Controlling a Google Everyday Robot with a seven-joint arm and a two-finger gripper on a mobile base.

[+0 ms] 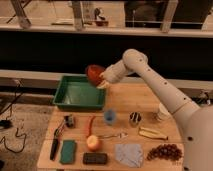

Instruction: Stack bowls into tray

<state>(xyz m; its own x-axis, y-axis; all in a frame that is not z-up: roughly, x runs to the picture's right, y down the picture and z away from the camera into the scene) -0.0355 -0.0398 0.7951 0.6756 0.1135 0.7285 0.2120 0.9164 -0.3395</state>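
- Over the right rim of the green tray (pixel 61 95), my claw (pixel 102 80) is clamped tight on the reddish bowl (pixel 94 74), which hangs tilted in the air
- The tray sits at the back left of the wooden table (pixel 127 97)
- In front of the tray stand a blue cup (pixel 110 116) and, near it to the right, a metal cup (pixel 135 118)
- Nearer the front lie a green sponge (pixel 68 151), an orange fruit (pixel 93 143), a grey cloth (pixel 129 152) and grapes (pixel 164 151), all well apart from the bowl

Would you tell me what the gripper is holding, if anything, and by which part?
The gripper holds the bowl by the rim nearest the arm, tilted in the air over the right end of the tray.
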